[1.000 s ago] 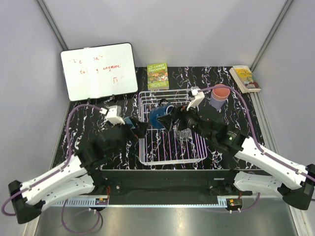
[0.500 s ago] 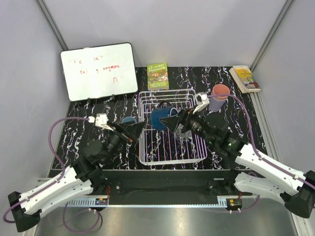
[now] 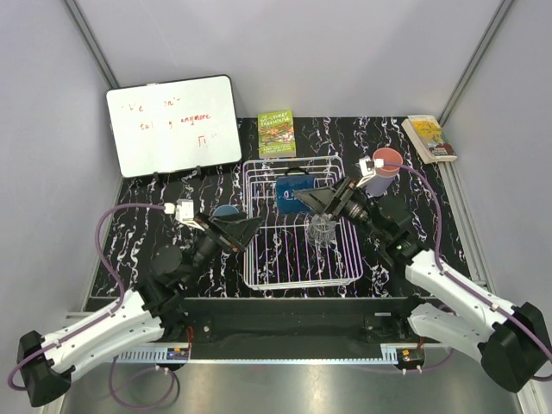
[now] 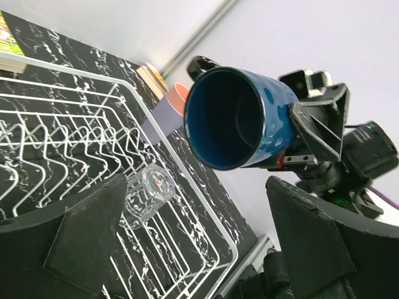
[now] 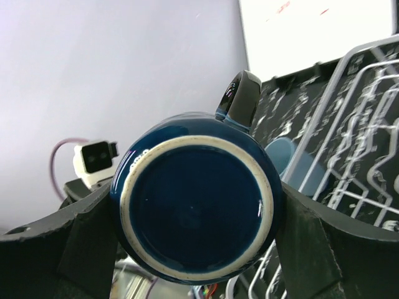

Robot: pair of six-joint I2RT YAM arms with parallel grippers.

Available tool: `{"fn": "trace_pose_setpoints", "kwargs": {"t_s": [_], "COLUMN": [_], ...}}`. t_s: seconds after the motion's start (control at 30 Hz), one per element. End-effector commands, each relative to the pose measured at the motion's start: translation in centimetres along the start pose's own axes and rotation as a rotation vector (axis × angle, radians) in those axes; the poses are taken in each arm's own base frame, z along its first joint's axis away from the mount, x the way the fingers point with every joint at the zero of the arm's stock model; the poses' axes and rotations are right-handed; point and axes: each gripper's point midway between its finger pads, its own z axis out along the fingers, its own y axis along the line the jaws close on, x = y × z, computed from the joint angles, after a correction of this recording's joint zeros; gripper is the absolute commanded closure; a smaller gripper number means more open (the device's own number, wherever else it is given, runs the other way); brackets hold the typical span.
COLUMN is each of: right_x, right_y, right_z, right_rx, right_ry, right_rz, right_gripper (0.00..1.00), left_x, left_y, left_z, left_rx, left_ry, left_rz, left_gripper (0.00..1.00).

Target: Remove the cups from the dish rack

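Black, white-veined table point(image 3: 397, 129) fills the floor of a grey-walled booth, with the white wire dish rack point(image 3: 302, 282) at its middle. The right gripper point(image 3: 309, 197) has its fingers clamped on the base end of the dark blue mug point(image 5: 196, 215), holding it in the air over the far half of the rack, tipped on its side with the mouth facing the left arm. The left gripper point(image 3: 243, 231) hovers at the rack's left edge, fingers spread wide and empty.

A light blue cup point(image 3: 226, 210) stands on the table just beside that left edge. A salmon-pink cup point(image 3: 387, 159) sits nested in a lavender cup point(image 3: 379, 183) off the rack's far right corner. One clear faceted glass point(image 3: 321, 231) stands upside down on the rack floor, toward the right edge.

My read is that the mug is mid-carry. The next move calls for clearing the rack's rim, turning the mug upright (it is nearly horizontal) and lowering it onto bare table before the fingers part. After that, only the glass remains.
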Motion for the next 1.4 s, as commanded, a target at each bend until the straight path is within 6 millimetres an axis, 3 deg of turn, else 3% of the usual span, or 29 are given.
{"fn": "trace_pose_setpoints", "kwargs": {"t_s": [0.0, 0.07, 0.1, 0.13, 0.2, 0.37, 0.43, 0.63, 1.07, 1.37], "right_x": [-1.4, -2.0, -2.2, -2.8, -3.2, -2.3, -2.2, -1.7, -0.9, -0.1], "right_y": [6.3, 6.0, 4.5, 4.7, 3.2, 2.0, 1.4, 0.9, 0.2, 0.6], "right_z": [-0.5, -0.6, -0.6, -0.8, -0.9, -0.3, 0.1, 0.8, 0.9, 1.1], "right_rx": [-0.288, -0.306, -0.279, -0.311, -0.320, -0.354, -0.352, -0.312, -0.284, -0.284], "right_ry": [0.006, -0.020, -0.022, -0.043, -0.044, 0.001, 0.009, 0.044, 0.079, 0.115], "right_rz": [0.048, 0.067, 0.109, 0.116, 0.172, 0.225, 0.238, 0.211, 0.198, 0.182], "right_gripper": [1.00, 1.00, 1.00, 1.00, 1.00, 1.00, 1.00, 1.00, 1.00, 1.00], "left_x": [-1.6, -1.5, -2.1, -2.1, -2.8, -2.0, -1.8, -0.6, 0.6, 2.8], "left_y": [-2.4, -2.2, -2.2, -2.0, -2.0, -2.7, -4.0, -5.6, -5.7, -6.2], "left_z": [0.3, 0.4, 0.5, 0.5, 0.7, 1.7, 1.9, 3.2, 5.0, 6.2], "left_rx": [0.116, 0.123, 0.128, 0.130, 0.138, 0.198, 0.258, 0.320, 0.330, 0.341], "left_ry": [-0.045, -0.047, -0.071, -0.076, -0.100, -0.045, -0.020, 0.071, 0.117, 0.187], "left_rz": [-0.035, -0.048, -0.055, -0.065, -0.072, -0.072, -0.067, -0.022, -0.015, -0.008], "left_gripper": [0.01, 0.01, 0.01, 0.01, 0.01, 0.01, 0.01, 0.02, 0.05, 0.17]}}
